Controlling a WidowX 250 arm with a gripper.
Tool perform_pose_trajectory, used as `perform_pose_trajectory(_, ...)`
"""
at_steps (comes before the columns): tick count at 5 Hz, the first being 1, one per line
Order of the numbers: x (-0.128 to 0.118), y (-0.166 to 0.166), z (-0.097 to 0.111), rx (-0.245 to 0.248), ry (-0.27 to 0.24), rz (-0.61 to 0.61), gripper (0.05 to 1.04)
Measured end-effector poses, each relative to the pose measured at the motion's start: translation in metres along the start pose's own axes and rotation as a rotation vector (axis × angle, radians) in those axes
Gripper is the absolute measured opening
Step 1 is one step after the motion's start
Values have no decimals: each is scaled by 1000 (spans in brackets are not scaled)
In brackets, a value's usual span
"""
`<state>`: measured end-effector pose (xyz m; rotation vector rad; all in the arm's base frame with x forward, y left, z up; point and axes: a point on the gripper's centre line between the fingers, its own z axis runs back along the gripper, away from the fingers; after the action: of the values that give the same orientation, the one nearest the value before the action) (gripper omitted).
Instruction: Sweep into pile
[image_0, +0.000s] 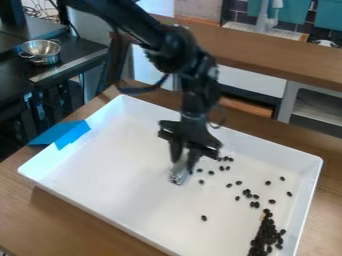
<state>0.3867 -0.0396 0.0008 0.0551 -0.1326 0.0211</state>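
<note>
1. Beans (239, 183), small, dark and oval, lie scattered over the right half of the white rectangular plastic tray (120, 185); a dense heap (264, 234) has formed near its lower right corner.
2. The black two-finger gripper (183, 167) hangs over the tray's middle, its fingers pinching what looks like a small, shiny grey sweeping tool (178, 177), the tip at or just above the tray floor.
3. For a good stroke, the tool should start behind the strays, on the side away from the heap, with its broad face square to the push.
4. Low, even contact would suit best: too high skips over beans, too hard may make the tool chatter or twist.
5. Short, slow strokes towards the heap should keep round beans from rolling off sideways.
6. The lone bean (204, 218) probably needs its own pass.
7. No lettering can be made out on the tray or the bright blue tape (67, 134) over its rim.
</note>
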Motion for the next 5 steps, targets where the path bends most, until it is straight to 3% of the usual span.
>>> perform_pose_trajectory(3, -17, -76, 9, -54, 4, -76, 338)
perform_pose_trajectory(5, -18, -107, 20, -92, -6, -108, 338)
